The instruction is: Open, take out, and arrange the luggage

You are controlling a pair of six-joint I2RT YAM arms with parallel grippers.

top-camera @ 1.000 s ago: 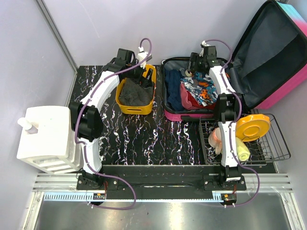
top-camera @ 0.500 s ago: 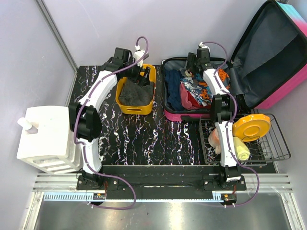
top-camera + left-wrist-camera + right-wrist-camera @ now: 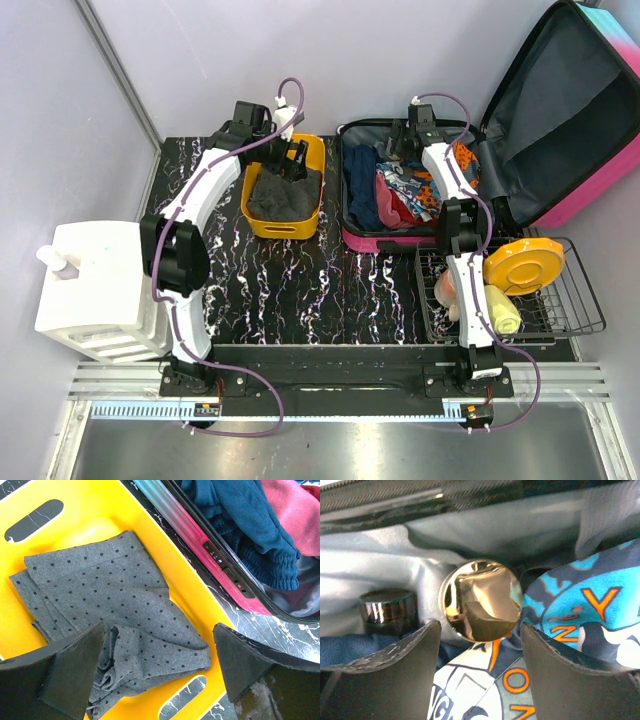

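Two arms at work, and the unpacking step looks to be in hand. Nearest you, at right: one wire rack (image 3: pixel 585 318) with one orange disc (image 3: pixel 525 262) on it. Mid-table: one yellow bin (image 3: pixel 283 229) with one grey dotted cloth (image 3: pixel 110 605) in it. Your left gripper (image 3: pixel 157 655) hangs over the cloth, jaws spread wide, holding nothing. Just right of the bin the luggage (image 3: pixel 390 240) lies open, lid thrown back, clothes (image 3: pixel 400 195) heaped inside. At its far end your right gripper (image 3: pixel 480 630) straddles one gold cap (image 3: pixel 480 599), jaws apart, not pinching. One dark jar (image 3: pixel 387 611) sits just beside. Next, likely: close squarely on that slick cap and lift it clear.
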